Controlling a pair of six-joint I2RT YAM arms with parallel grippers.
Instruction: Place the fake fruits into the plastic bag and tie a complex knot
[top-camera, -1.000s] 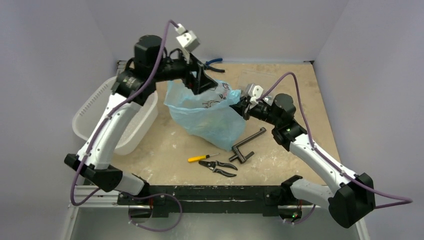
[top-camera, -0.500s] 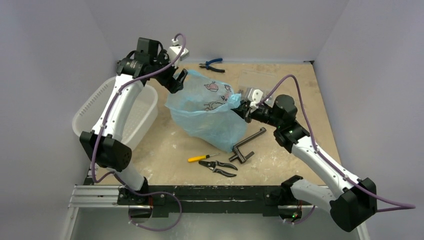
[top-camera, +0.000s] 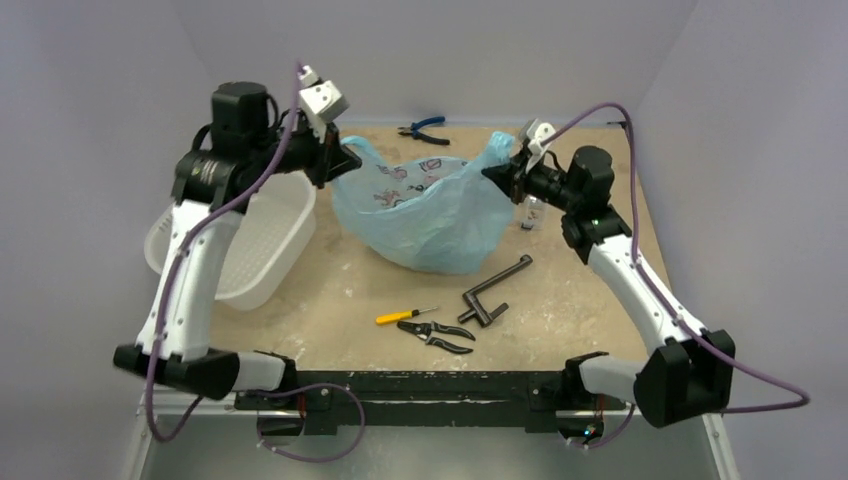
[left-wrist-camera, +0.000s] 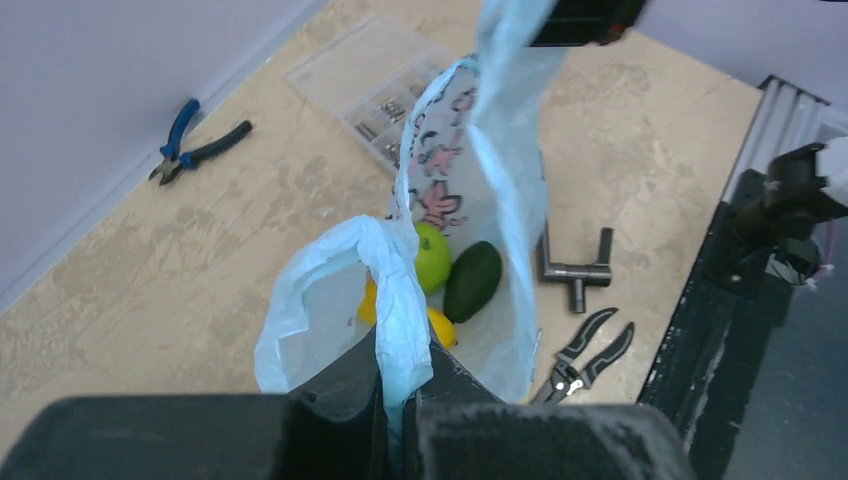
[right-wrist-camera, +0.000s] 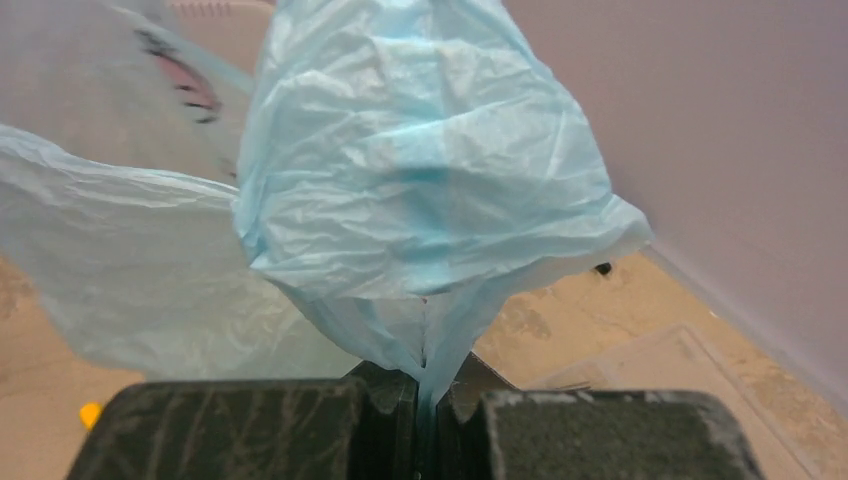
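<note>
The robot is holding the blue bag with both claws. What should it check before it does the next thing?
1. Is the left claw shut on an edge of the plastic bag? Ok.
2. Is the right claw shut on the opposite edge? Ok.
3. Are the bright green fruit, the dark green fruit and the yellow fruit inside the bag? Ok.
4. Is the bag's bottom lifted off the table? Cannot tell.
5. Is the bag tied shut? Not ok: its mouth is stretched open between the claws.
</note>
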